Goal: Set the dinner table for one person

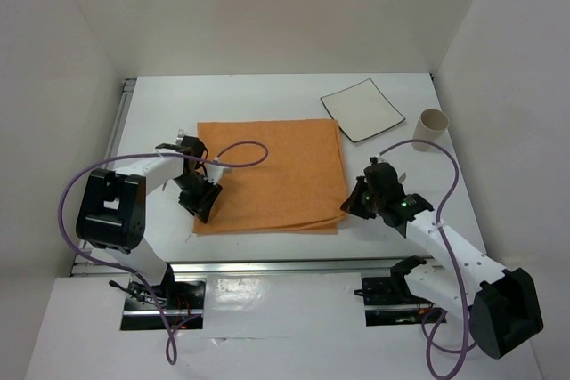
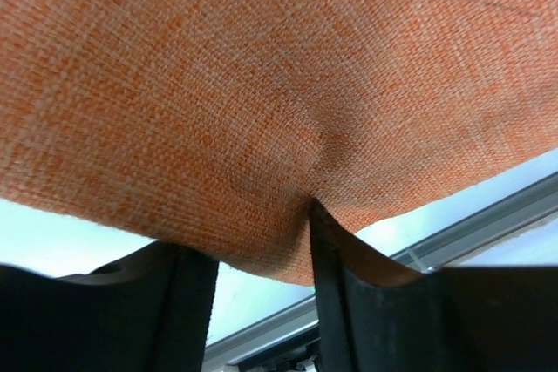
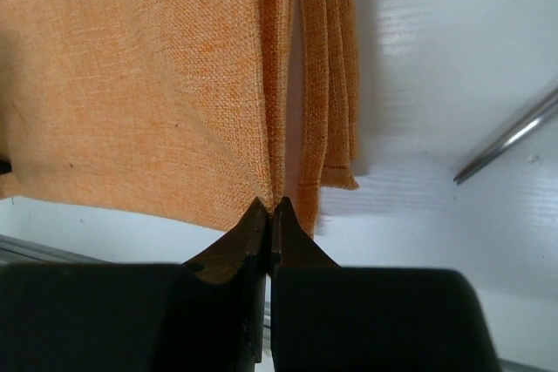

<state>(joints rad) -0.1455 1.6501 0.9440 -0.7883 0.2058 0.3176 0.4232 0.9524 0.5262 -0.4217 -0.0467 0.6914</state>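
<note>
1. The dinner table point(image 1: 267, 100) is a white top that fills the middle of the overhead view, from the arm bases at 6 o'clock to the back wall at 12 o'clock.
2. An orange cloth placemat point(image 1: 276, 175) lies flat at the table's centre. It is folded, and several layers fan out along its edge at 4 o'clock.
3. A square white plate point(image 1: 363, 109) with a dark rim sits at 1 o'clock from the placemat, close to its far corner but not touching it. It is turned so that one corner points to 12 o'clock.
4. The left gripper point(image 1: 203, 211) is at the placemat's 8 o'clock corner. In the wrist view its fingers point(image 2: 336, 302) stand apart with bare table showing between them, and the cloth edge lies over their tips, puckered at one finger.
5. The right gripper point(image 1: 349, 207) is at the placemat's 4 o'clock corner. Its fingers are pressed together, pinching a fold of the cloth edge.
6. A pale cup point(image 1: 430, 129) stands upright at 4 o'clock from the plate, just beside it.
</note>
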